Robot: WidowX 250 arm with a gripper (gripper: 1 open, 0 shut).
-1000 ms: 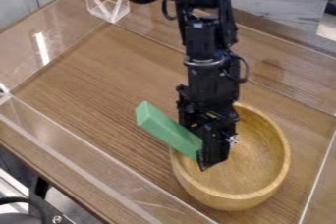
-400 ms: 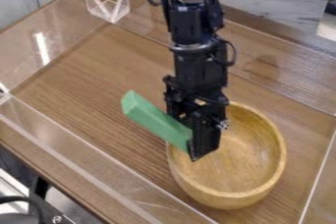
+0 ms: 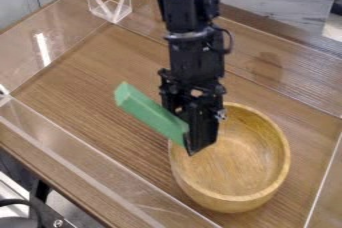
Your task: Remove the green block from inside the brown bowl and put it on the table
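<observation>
The green block (image 3: 144,111) is a long flat bar held aslant, its free end jutting up and left beyond the bowl's rim. My gripper (image 3: 195,140) is shut on its lower right end, with the dark fingers pointing steeply down over the bowl's left rim. The brown bowl (image 3: 261,182) is a round light wooden dish at the lower right, its hollow showing nothing else inside. It rests on the dark wood-grain table (image 3: 94,72). The gripped end of the block is hidden behind the fingers.
Clear acrylic walls (image 3: 47,122) run along the table's left and near edges. A clear folded plastic piece (image 3: 107,7) stands at the far left corner. The black arm (image 3: 187,22) rises from the gripper toward the top of the picture.
My gripper has risen and shifted left with the green block in it. The block's free end now sits higher and farther left, outside the bowl. The bowl has shifted slightly left.
</observation>
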